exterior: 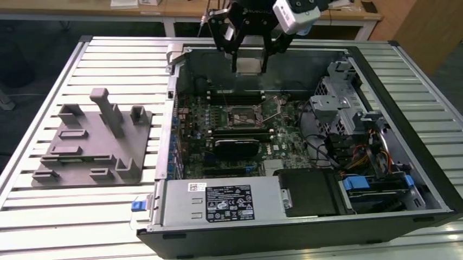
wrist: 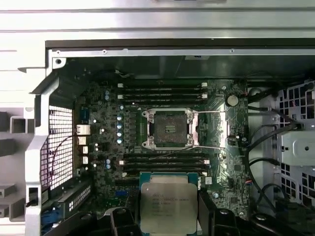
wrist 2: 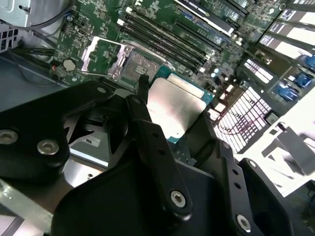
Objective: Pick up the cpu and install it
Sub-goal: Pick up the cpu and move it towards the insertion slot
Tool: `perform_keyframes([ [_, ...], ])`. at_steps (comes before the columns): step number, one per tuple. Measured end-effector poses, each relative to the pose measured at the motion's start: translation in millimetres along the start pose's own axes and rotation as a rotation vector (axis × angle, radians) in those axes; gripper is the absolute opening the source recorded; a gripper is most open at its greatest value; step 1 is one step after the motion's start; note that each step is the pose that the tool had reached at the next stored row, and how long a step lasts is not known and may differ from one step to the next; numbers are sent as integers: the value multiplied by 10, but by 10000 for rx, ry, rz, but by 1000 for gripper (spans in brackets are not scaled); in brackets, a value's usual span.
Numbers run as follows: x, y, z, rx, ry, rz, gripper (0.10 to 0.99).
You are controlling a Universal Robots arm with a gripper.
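The cpu (exterior: 250,66) is a thin square chip with a pale silver top. My gripper (exterior: 250,68) is shut on it, one black finger at each side, high above the far part of the open computer case (exterior: 304,233). In both wrist views the cpu (wrist: 168,206) (wrist 2: 178,104) hangs level between the fingers (wrist 2: 143,105), its top facing the cameras. The empty socket (wrist: 170,129) (exterior: 242,115) on the green motherboard lies below, with its metal frame lifted open (wrist 2: 106,56). The chip sits off to one side of the socket, well above the board.
A grey plastic fixture (exterior: 94,141) with upright posts stands on the slatted table at the exterior view's left. Inside the case are memory slots (wrist: 162,91), a black block (exterior: 235,146), a power supply (exterior: 217,203), a metal drive cage (exterior: 340,103) and loose cables (exterior: 361,157).
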State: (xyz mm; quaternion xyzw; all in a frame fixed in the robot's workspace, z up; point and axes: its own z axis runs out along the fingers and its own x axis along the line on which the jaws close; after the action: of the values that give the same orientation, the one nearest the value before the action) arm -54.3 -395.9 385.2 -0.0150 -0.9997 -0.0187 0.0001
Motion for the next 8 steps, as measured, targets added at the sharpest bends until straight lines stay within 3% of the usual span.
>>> perform_keyframes([
  [8,-63,-4,146,1,1,-1,553],
])
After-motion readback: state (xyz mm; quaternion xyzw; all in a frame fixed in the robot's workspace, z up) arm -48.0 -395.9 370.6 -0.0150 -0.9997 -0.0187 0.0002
